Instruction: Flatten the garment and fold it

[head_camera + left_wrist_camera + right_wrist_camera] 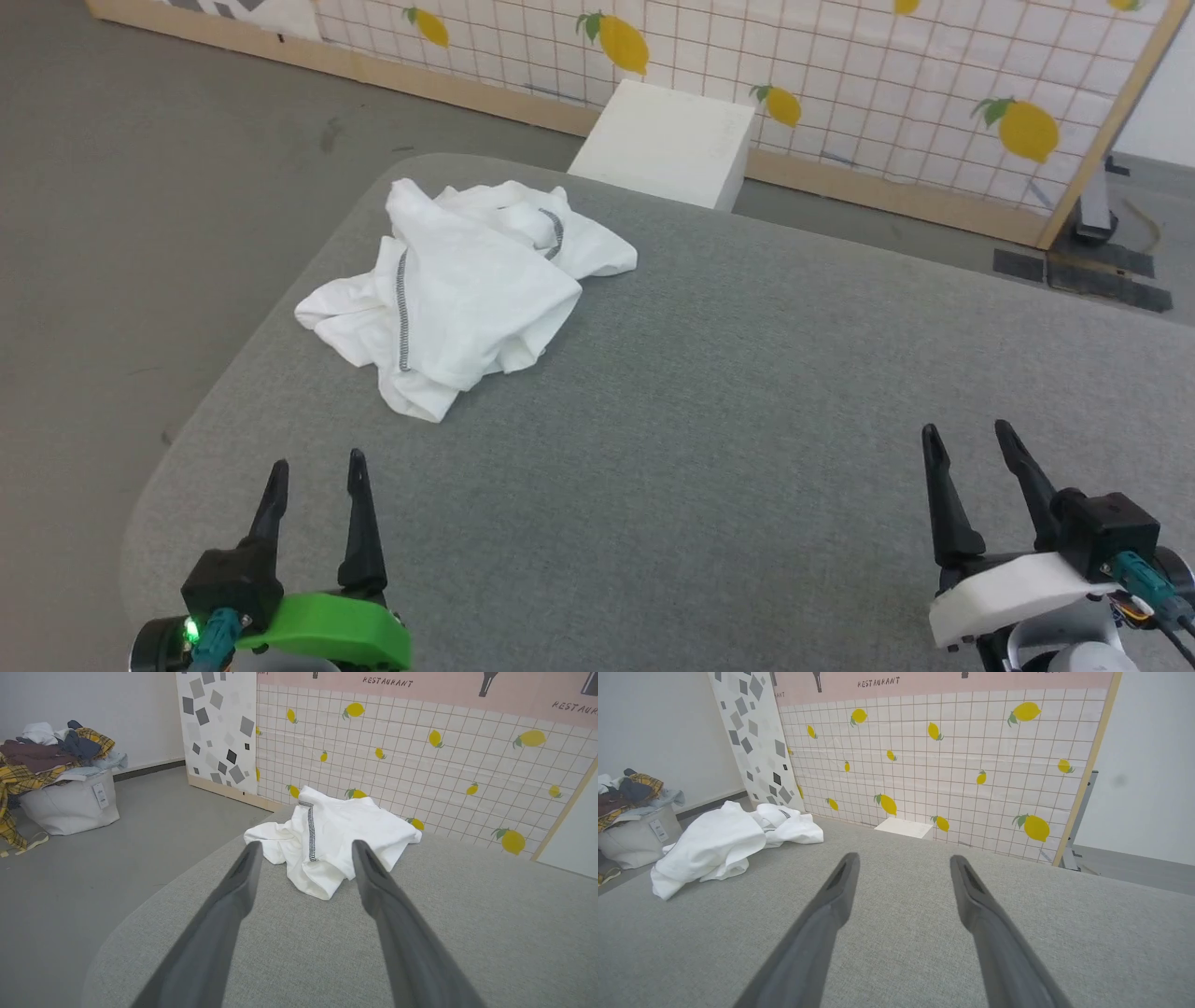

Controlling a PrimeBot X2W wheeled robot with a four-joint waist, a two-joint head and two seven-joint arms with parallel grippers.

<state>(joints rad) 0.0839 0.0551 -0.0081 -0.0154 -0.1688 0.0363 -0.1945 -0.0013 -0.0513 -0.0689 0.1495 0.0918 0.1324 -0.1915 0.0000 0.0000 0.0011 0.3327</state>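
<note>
The garment (462, 294) is lying in a crumpled heap on the grey table (709, 448), toward its far left corner. By my reading the task is only beginning: nothing is flattened yet, no fold is made, and the spreading, smoothing and folding are all waiting to be done. It is showing as a soft white shirt bunched over itself, its layers overlapping, with two lines of dark zigzag stitching running across the wrinkles. The sleeves and hem are not showing clearly in the pile.

The left gripper (317, 460) is hovering over the near left of the table, well apart from the heap, its jaws standing wide and holding nothing. The right gripper (966, 429) is hovering at the near right, farther off, its jaws likewise spread and empty. Beyond the table a white box (667, 140) is sitting against the lemon-patterned panel (934, 75).
</note>
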